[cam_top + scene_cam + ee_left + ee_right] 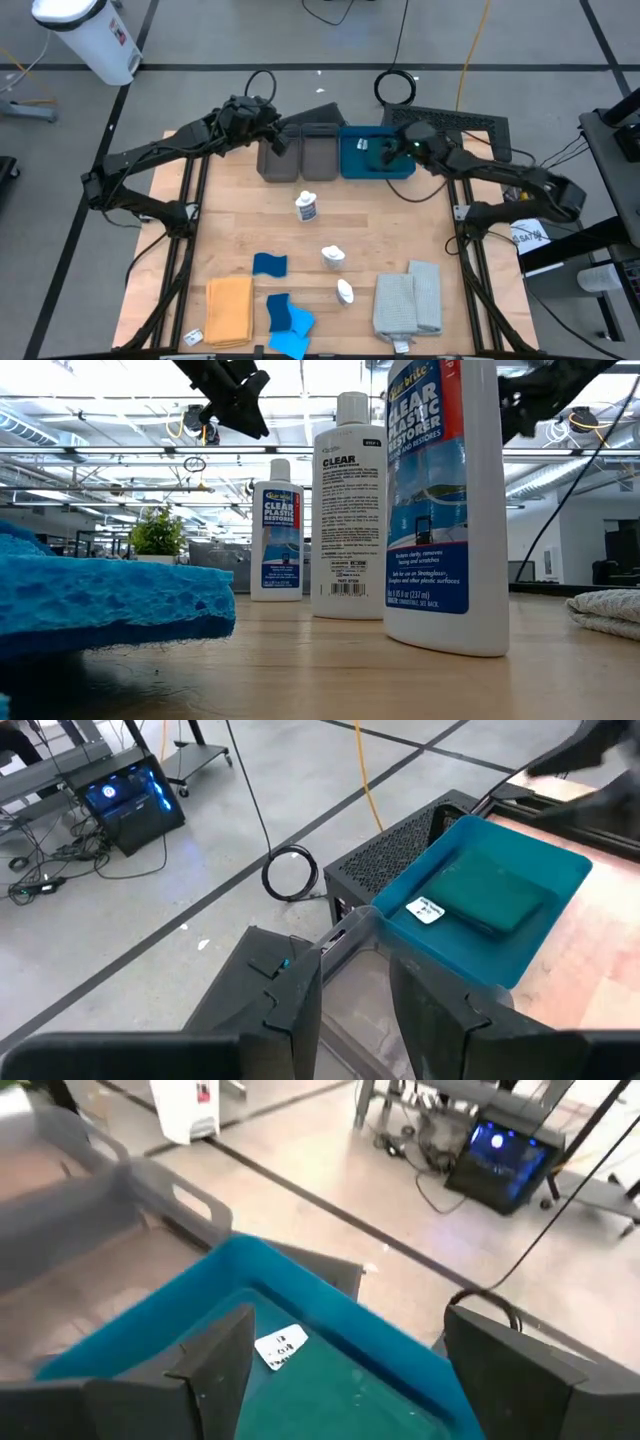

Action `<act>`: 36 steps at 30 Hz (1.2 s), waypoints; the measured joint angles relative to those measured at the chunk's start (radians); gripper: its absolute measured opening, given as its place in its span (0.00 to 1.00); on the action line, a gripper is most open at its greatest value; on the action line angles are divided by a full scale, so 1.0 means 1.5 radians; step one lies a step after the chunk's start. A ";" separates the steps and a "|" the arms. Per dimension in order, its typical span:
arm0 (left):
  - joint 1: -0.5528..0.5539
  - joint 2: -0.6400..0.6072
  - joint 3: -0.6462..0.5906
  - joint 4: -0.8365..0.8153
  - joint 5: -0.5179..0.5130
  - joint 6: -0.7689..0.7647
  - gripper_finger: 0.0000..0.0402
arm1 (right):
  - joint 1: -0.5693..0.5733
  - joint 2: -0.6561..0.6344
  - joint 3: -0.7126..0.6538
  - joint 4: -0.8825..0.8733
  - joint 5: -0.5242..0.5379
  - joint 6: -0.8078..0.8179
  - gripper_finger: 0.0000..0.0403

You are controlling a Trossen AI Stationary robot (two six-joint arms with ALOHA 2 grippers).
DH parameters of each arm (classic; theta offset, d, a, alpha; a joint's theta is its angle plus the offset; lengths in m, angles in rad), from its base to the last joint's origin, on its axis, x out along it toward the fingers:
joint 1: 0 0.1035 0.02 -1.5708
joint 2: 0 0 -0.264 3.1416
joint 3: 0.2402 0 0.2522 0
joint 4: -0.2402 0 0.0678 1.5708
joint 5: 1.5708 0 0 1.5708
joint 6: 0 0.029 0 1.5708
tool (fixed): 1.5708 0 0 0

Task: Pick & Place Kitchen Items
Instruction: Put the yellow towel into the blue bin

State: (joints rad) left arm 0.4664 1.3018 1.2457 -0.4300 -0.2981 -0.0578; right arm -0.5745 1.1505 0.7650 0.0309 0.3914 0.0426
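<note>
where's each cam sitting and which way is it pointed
High: overhead, straight down on the table, both arms.
Low: table height, level past the bottles; arm tips above.
Left wrist: over the grey trays, left gripper fingers at bottom.
Right wrist: above the blue tray, right gripper open.
Both wrists share the dark green cloth with its white tag.

From the low view I lose the nearest white bottle above its label at the top edge. The blue sponge runs off the left edge, the grey cloth off the right. The potted plant shows too small for detail.
</note>
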 joint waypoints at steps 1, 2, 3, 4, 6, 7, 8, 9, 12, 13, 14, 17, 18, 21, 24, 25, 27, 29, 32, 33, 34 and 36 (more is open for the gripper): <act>0.000 0.000 0.000 -0.002 0.000 0.000 0.31 | 0.007 -0.020 0.000 -0.014 0.000 -0.002 0.71; 0.000 0.000 0.000 -0.002 0.000 0.000 0.31 | 0.015 -0.039 0.000 -0.026 0.000 -0.002 0.71; 0.000 0.000 0.000 -0.002 0.000 0.000 0.31 | 0.023 -0.058 0.000 -0.033 -0.001 -0.002 0.71; 0.000 0.000 0.000 -0.003 0.000 0.000 0.31 | 0.032 -0.077 0.000 -0.044 -0.002 -0.002 0.71; 0.000 0.002 0.000 -0.003 0.000 0.000 0.31 | 0.054 -0.110 0.000 -0.063 -0.002 -0.002 0.71; 0.000 0.004 0.000 -0.003 0.001 0.000 0.31 | 0.066 -0.125 0.000 -0.070 -0.001 0.000 0.71; 0.000 0.005 0.000 -0.005 0.006 0.000 0.31 | 0.079 -0.138 0.000 -0.078 -0.001 0.003 0.72; 0.000 0.005 0.000 -0.010 0.007 0.000 0.31 | 0.093 -0.151 0.000 -0.087 -0.002 0.006 0.71; -0.007 0.005 0.000 -0.033 0.020 0.002 0.31 | 0.131 -0.176 0.000 -0.103 -0.002 0.017 0.71; -0.010 0.004 0.000 -0.052 0.041 0.007 0.31 | 0.143 -0.182 0.000 -0.104 -0.002 0.019 0.70; -0.013 0.003 0.000 -0.080 0.069 0.016 0.31 | 0.156 -0.186 0.000 -0.105 -0.002 0.019 0.70; -0.022 -0.008 0.000 -0.195 0.158 0.032 0.31 | 0.188 -0.190 0.000 -0.110 -0.002 0.019 0.70; -0.026 -0.010 0.000 -0.240 0.183 0.030 0.31 | 0.197 -0.190 0.000 -0.110 -0.002 0.019 0.70; -0.041 -0.007 0.000 -0.397 0.277 0.002 0.31 | 0.219 -0.190 0.000 -0.110 -0.002 0.019 0.70; -0.081 -0.010 -0.017 -0.481 0.368 -0.022 0.31 | 0.234 -0.188 -0.001 -0.110 -0.002 0.019 0.70; -0.099 -0.011 -0.029 -0.488 0.381 -0.040 0.31 | 0.238 -0.188 -0.004 -0.103 -0.002 0.018 0.70; -0.134 -0.019 -0.061 -0.511 0.385 -0.096 0.34 | 0.244 -0.189 -0.018 -0.087 -0.002 0.017 0.70; -0.175 -0.023 -0.092 -0.541 0.398 -0.150 0.38 | 0.245 -0.188 -0.034 -0.072 -0.003 0.016 0.70; -0.245 -0.021 -0.146 -0.568 0.428 -0.240 0.48 | 0.245 -0.189 -0.048 -0.061 -0.002 0.016 0.70; -0.270 -0.021 -0.163 -0.570 0.432 -0.278 0.52 | 0.245 -0.189 -0.054 -0.054 -0.002 0.017 0.70; -0.293 -0.022 -0.177 -0.572 0.438 -0.311 0.56 | 0.245 -0.189 -0.061 -0.044 -0.004 0.022 0.70; -0.344 -0.022 -0.206 -0.569 0.463 -0.356 0.63 | 0.245 -0.189 -0.076 -0.017 -0.033 0.036 0.69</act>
State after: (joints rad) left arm -0.0496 1.2689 0.9370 -1.2840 0.3960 -0.5921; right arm -0.2073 0.8677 0.6507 0.0058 0.3425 0.0964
